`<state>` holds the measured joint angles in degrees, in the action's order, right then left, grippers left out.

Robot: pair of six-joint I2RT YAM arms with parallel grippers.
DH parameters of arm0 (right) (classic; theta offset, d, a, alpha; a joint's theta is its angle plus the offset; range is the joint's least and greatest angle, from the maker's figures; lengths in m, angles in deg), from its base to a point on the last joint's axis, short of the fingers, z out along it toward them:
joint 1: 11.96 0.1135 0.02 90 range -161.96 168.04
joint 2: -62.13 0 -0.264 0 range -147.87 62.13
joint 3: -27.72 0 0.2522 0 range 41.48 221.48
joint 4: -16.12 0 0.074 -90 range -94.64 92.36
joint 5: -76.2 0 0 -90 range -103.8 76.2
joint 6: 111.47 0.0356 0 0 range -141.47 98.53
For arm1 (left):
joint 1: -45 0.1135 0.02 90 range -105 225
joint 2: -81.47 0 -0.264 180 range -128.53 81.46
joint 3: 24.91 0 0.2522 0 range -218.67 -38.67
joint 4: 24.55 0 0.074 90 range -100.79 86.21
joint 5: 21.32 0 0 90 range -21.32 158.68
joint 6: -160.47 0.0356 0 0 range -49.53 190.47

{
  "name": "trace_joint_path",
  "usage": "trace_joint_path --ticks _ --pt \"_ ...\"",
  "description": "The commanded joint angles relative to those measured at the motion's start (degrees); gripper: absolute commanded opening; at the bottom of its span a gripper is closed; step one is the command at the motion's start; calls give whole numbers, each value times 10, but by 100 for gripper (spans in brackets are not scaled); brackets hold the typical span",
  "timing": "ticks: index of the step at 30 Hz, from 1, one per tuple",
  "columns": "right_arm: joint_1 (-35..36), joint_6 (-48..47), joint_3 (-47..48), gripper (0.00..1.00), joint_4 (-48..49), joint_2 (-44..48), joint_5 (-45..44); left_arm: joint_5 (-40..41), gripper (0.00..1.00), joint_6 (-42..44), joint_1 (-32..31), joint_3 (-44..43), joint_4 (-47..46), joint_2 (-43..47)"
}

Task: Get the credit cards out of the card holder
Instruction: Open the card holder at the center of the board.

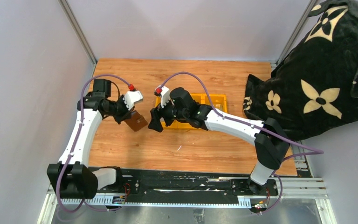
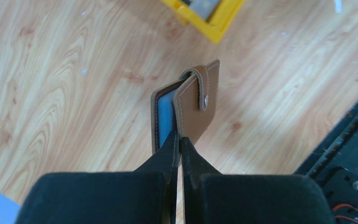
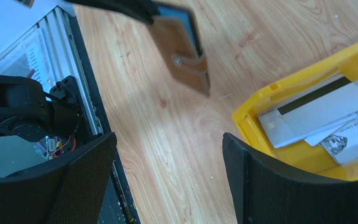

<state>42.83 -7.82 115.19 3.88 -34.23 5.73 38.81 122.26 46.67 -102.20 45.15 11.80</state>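
My left gripper (image 2: 180, 138) is shut on one brown flap of the card holder (image 2: 196, 100) and holds it above the wooden table. The holder gapes slightly, and a blue surface (image 2: 165, 114) shows inside. Its strap with a metal snap lies over the outer flap. In the top view the holder (image 1: 137, 122) hangs between my left gripper (image 1: 127, 115) and my right gripper (image 1: 155, 123). My right gripper (image 3: 168, 179) is open and empty, a little way from the holder (image 3: 186, 51). Several credit cards (image 3: 317, 109), silvery-grey with a black stripe, lie in the yellow bin.
The yellow bin (image 1: 216, 99) stands mid-table behind the right arm; its corner shows in the right wrist view (image 3: 249, 123) and the left wrist view (image 2: 223, 25). A black blanket with tan flowers (image 1: 317, 74) covers the right side. The black rail (image 1: 177, 179) runs along the near edge.
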Motion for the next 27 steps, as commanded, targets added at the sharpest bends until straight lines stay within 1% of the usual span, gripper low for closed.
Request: trace_joint_path --ticks 1,4,8,11,17,22,24,27 --pt "-9 -17 -3 87 32 14 42 -33 0 25 -34 -40 82 29" --pt "-10 -32 -30 88 63 43 80 -51 0 16 -49 -83 129 41" --pt "-9 -47 -77 88 114 81 119 -64 0 -4 -81 -119 160 69" --pt "-10 -55 -85 88 116 92 140 -80 0 -42 -103 -143 170 83" --pt "-18 -52 -81 88 115 92 150 -109 0 -112 -145 -195 186 102" --pt "-29 -50 -93 89 122 116 166 -119 0 -137 -166 -217 204 124" --pt "-33 -47 -92 88 122 121 199 -117 0 -143 -171 -220 206 132" --pt "-35 -22 -80 81 127 118 286 -116 0 -147 -173 -224 205 140"
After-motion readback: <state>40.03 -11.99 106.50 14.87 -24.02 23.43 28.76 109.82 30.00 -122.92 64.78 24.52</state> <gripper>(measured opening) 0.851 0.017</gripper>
